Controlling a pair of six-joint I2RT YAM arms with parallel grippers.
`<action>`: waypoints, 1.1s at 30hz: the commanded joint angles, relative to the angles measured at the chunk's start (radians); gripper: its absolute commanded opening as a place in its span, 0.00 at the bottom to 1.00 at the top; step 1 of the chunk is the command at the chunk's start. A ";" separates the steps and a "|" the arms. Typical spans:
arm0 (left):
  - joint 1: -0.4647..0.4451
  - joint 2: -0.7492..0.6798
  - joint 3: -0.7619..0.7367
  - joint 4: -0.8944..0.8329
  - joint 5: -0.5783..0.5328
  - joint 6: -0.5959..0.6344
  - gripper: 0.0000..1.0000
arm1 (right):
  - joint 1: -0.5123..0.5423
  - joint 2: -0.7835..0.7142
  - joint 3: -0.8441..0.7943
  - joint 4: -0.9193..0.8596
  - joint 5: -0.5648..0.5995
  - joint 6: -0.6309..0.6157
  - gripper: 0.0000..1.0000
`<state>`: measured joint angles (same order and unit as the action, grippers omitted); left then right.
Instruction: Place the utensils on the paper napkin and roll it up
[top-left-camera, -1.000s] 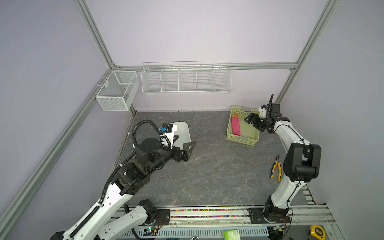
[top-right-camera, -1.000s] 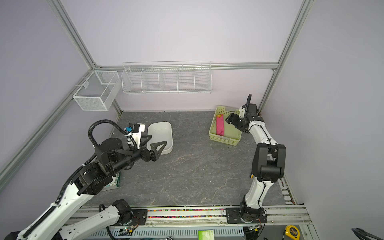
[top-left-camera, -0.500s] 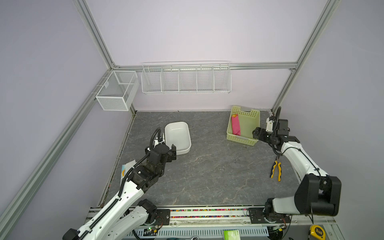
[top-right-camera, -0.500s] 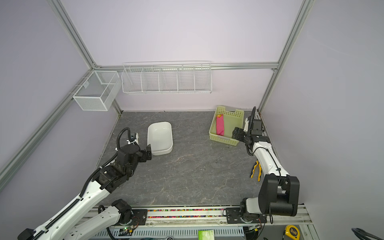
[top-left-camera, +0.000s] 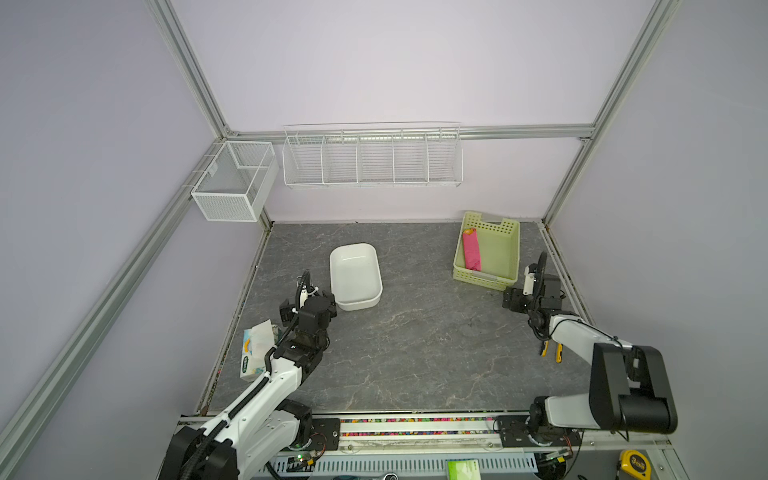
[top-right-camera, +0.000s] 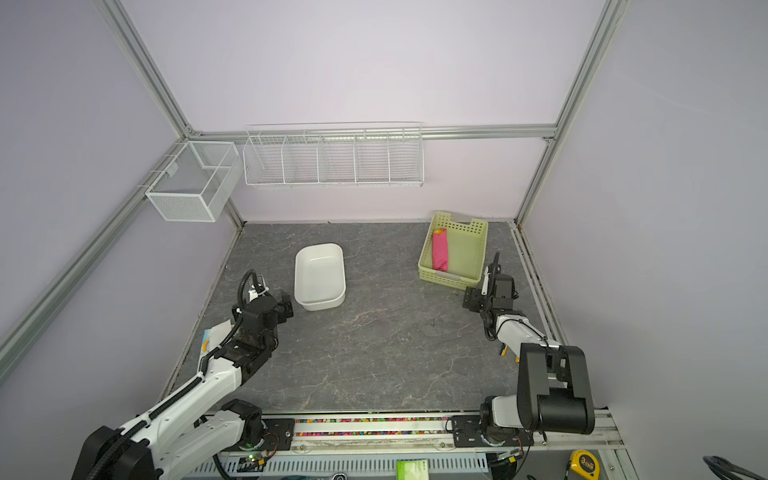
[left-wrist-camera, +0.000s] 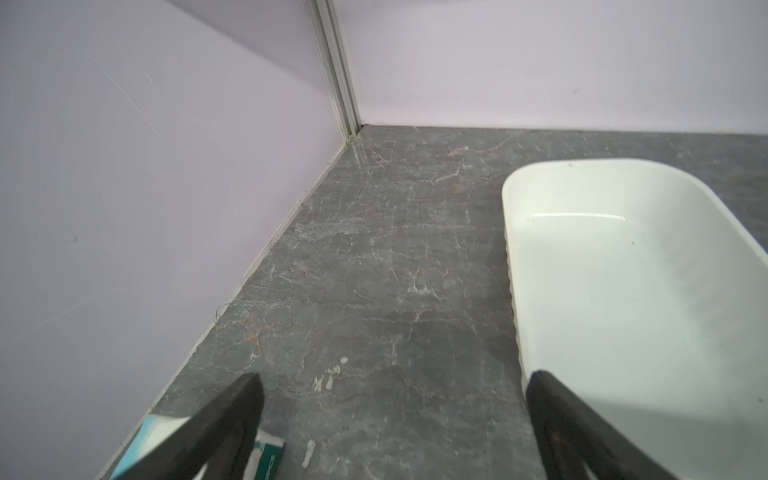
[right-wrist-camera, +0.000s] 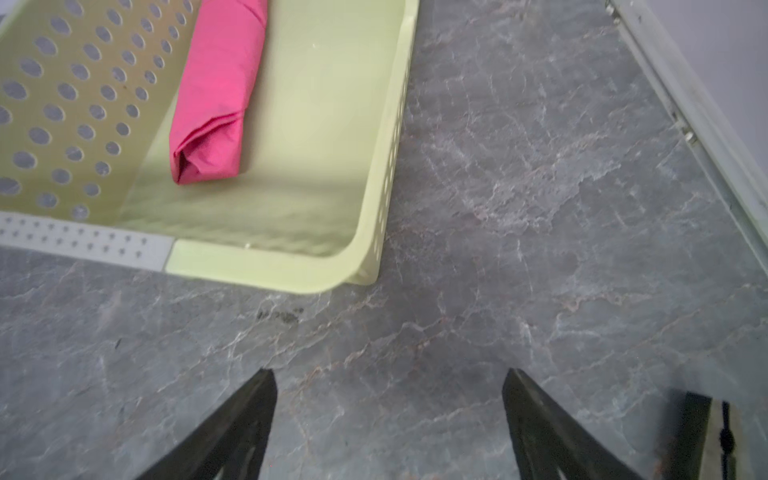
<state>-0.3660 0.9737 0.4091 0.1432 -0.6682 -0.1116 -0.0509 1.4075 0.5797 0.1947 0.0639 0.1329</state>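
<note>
Pulled back since before, left claw (left-wrist-camera: 395, 376) and right claw (right-wrist-camera: 390, 372) gape empty; paper napkin (right-wrist-camera: 216, 91) lies rolled, pink, in basket (right-wrist-camera: 270, 270).

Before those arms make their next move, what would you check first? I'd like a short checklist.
1. Paper napkin rolled up, lying in the green basket: ok.
2. Utensils all inside the roll: cannot tell; only a bit of orange shows at one end.
3. Left gripper open and empty: ok.
4. Right gripper open and empty, outside the basket: ok.
5. Left gripper clear of the white tub: cannot tell; it sits close beside it.
</note>
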 joint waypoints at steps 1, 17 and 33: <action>0.065 0.052 -0.032 0.208 0.058 0.026 1.00 | 0.012 0.025 -0.030 0.209 0.038 -0.044 0.88; 0.215 0.378 -0.028 0.576 0.318 0.117 1.00 | 0.029 0.125 -0.252 0.782 0.048 -0.131 0.88; 0.354 0.564 -0.015 0.731 0.624 0.106 0.99 | 0.049 0.123 -0.208 0.701 0.064 -0.148 0.88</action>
<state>-0.0166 1.5280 0.4122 0.8021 -0.1310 0.0002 -0.0093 1.5345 0.3607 0.8730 0.1139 0.0162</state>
